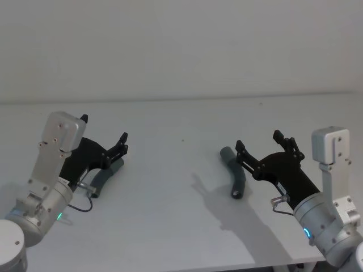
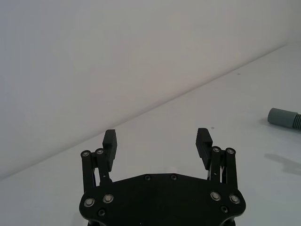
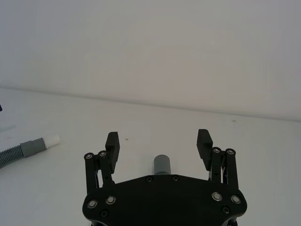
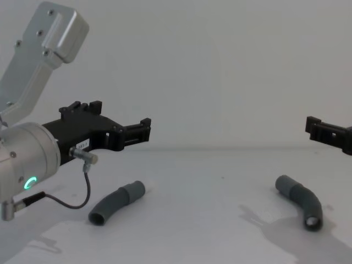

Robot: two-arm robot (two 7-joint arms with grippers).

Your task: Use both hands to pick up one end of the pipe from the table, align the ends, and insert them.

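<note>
Left gripper point(image 1: 105, 129) and right gripper point(image 1: 258, 140) hover, jaws spread and empty, above separate hose pieces point(image 4: 115, 202). An off-centre pinch could roll one away.

We are seeing a plain pale wall point(image 1: 181, 45) rising right behind the white table point(image 1: 170, 238), soft light casting faint shadows

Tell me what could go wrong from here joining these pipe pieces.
The cable dangling below the left gripper hangs close to the left pipe piece and might snag it on descent. The right pipe piece is curved and loose on the table, so the open right gripper might roll it when closing.
</note>
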